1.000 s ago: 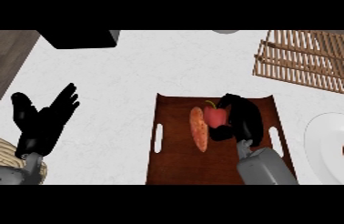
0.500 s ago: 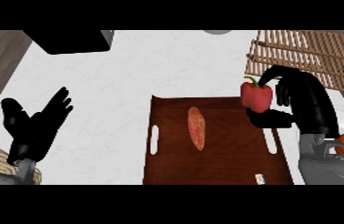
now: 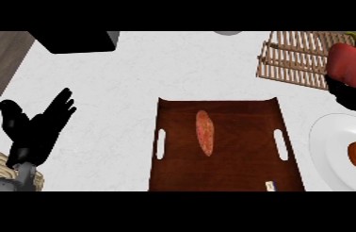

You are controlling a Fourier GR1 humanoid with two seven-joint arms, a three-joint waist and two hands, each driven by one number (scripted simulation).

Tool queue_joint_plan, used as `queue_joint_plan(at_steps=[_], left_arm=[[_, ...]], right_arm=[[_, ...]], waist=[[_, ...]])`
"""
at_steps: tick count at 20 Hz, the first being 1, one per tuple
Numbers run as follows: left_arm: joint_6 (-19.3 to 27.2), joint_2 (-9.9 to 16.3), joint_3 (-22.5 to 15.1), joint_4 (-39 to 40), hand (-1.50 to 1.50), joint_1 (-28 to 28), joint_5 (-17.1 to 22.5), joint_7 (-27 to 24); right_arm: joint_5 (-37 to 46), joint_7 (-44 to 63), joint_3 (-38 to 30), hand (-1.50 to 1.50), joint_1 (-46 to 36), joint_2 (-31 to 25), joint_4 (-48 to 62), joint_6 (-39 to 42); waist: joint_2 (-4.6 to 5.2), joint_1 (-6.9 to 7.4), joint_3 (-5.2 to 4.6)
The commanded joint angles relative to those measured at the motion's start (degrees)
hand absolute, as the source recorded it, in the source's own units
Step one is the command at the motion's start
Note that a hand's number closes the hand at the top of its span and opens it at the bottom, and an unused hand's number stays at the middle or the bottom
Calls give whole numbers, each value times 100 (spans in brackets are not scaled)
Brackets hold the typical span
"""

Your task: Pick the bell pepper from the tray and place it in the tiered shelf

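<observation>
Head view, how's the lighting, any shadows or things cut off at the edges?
Head view: flat, even light, no glare; the tray throws barely any shadow on the counter. The bell pepper, right hand and plate are cropped by the right edge; the left hand reaches the left edge.

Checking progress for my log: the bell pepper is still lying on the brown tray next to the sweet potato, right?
Not quite. The head view shows the bell pepper off the tray, held by the right robot hand beside the tiered shelf. The sweet potato lies on the tray.
</observation>
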Motion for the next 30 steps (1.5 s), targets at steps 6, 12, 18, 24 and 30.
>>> queue_joint_plan(at_steps=[6, 12, 18, 24, 30], left_arm=[[-84, -525, -156, 588, 0, 261, 145, -244], [101, -664, -299, 697, 0, 173, -35, -255], [-12, -562, -350, 678, 0, 32, -55, -214], [117, -719, -446, 599, 0, -123, -36, -75], [-21, -551, -313, 696, 0, -200, 22, -113]], right_arm=[[-787, 233, -1297, 150, -1213, -997, 1116, 543], [-917, -225, -1565, 150, -1690, -1622, 2182, 843], [-901, -1103, -1481, 150, -1792, -1934, 3378, 1142], [-679, -1987, -1337, 150, -1911, -2093, 4101, 1100], [-201, -2697, -1131, 150, -1994, -1976, 4994, 547]], waist=[[154, 208, -238], [189, 263, -237], [236, 371, -232], [224, 358, -225], [267, 460, -221]])
